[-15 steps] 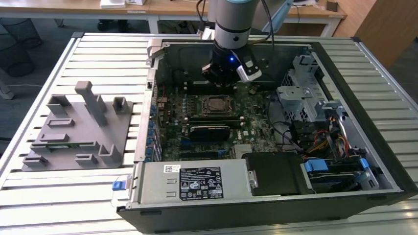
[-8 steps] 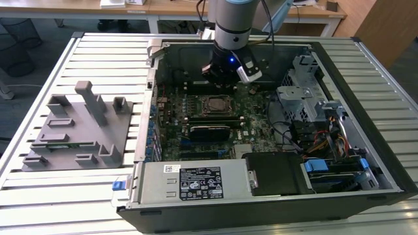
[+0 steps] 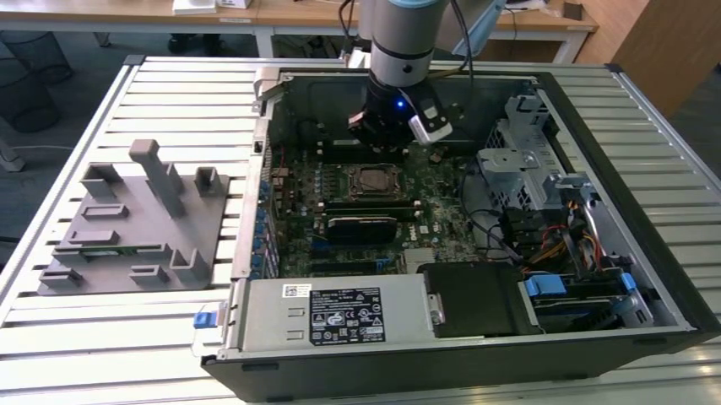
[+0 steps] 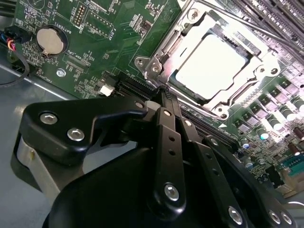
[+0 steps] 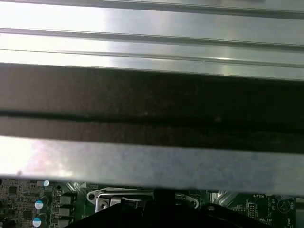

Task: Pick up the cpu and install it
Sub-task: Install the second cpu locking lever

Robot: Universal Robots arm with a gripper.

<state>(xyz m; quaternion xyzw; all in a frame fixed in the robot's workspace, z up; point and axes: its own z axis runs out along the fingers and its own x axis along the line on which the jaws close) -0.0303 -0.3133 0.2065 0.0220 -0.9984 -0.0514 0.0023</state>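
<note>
With the cpu (image 4: 214, 65) already seated in its socket (image 4: 164, 47) on the motherboard (image 4: 95, 42), the gripper (image 4: 164, 95), fingers closed on nothing, hovers just beside it, where a careless sideways drift could scrape the socket frame.

The open computer case (image 3: 586, 211) lies on its side on a slatted metal table (image 3: 169, 76), and that case is the landmark for the rest. Inside it sits the green motherboard (image 3: 338, 202), with a black card (image 3: 360, 226) slotted across the middle. At the case's near edge there's a silver power supply (image 3: 327, 314) with a black block (image 3: 479, 297) right beside it. A bundle of coloured cables (image 3: 552, 240) runs along the case's side towards the exterior view's right. Outside the case, towards the exterior view's left, a grey parts holder (image 3: 130, 224) stands on the table. In the second wrist view a round coin battery (image 4: 49, 41) sits on the board.
</note>
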